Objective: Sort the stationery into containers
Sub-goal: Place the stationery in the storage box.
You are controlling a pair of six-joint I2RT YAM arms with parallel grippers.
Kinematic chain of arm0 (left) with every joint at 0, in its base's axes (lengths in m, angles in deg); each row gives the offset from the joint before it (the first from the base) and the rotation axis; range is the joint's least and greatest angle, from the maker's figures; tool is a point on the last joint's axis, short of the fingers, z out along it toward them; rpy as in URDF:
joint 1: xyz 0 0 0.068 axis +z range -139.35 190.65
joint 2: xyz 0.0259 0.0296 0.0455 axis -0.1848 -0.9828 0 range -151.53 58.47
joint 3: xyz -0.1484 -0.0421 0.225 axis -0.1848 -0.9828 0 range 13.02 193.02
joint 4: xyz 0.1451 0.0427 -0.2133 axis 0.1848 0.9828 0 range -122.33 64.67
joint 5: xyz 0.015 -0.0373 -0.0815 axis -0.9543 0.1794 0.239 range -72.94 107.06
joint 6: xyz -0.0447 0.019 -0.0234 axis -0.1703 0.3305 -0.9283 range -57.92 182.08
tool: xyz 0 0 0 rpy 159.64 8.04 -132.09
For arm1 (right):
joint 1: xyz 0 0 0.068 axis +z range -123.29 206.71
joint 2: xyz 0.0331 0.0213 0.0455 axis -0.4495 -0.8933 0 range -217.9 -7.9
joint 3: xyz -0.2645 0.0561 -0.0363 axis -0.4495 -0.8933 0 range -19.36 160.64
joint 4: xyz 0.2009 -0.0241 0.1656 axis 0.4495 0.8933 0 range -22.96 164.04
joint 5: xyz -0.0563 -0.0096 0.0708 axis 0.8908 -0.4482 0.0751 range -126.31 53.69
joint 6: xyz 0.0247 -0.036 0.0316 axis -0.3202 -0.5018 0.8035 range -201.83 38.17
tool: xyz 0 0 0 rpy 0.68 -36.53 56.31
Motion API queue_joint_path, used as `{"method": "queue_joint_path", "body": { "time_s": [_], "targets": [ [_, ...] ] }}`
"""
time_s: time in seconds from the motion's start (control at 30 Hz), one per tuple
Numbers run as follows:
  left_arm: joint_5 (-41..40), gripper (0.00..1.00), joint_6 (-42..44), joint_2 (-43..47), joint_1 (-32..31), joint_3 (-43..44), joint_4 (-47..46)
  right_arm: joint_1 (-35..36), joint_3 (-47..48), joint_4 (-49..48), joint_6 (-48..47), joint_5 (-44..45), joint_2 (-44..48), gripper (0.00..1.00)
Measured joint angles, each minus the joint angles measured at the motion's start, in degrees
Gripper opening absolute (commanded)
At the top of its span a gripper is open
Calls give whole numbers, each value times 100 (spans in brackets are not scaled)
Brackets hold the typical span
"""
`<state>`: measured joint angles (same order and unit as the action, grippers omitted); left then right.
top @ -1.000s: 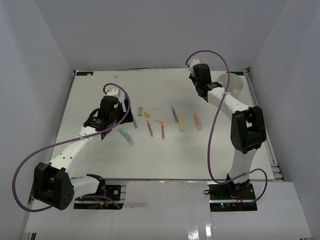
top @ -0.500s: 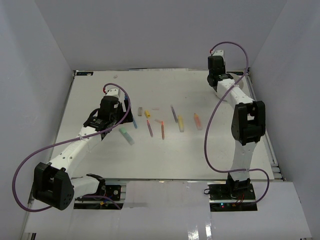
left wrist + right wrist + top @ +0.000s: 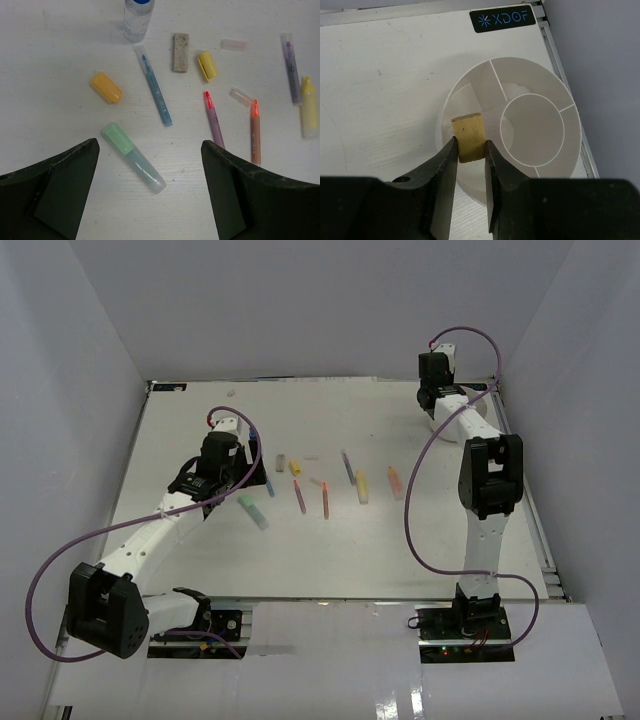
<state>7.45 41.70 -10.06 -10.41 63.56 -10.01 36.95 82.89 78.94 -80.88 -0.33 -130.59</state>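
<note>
My right gripper is shut on a small yellow eraser, held above the near-left part of the round white divided tub at the table's far right corner. In the top view the right gripper hangs at that corner. My left gripper is open and hovers over the loose stationery. Below it lies a green highlighter, with a blue pen, an orange eraser, a grey eraser and a blue-capped clear bottle beyond.
Farther right lie a yellow cap-like piece, a purple pen, an orange pen, another purple pen, a yellow highlighter and an orange highlighter. White walls enclose the table.
The right arm has shifted from just left of the tub to the far right corner and now holds the eraser over the tub. The left arm has stayed put.
</note>
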Motion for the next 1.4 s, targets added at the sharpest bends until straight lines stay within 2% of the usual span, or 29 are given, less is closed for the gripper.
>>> {"method": "queue_joint_path", "body": {
  "time_s": [0.3,0.67,0.83,1.03,1.2,1.4],
  "targets": [
    [0,94,0,-55,0,0,17,-81,42,-4,197,-15,-116,24],
    [-2,94,0,-55,0,0,20,-129,63,-131,319,-55,-118,27],
    [-2,94,0,-55,0,0,20,-149,63,-275,326,-131,-118,34],
    [-2,94,0,-59,0,0,20,-151,63,-350,328,-168,-118,36],
    [-2,94,0,-59,0,0,20,-162,63,-354,343,-168,-122,44],
    [-2,94,0,-59,0,0,20,-166,63,-361,343,-173,-122,45]
  ]
}}
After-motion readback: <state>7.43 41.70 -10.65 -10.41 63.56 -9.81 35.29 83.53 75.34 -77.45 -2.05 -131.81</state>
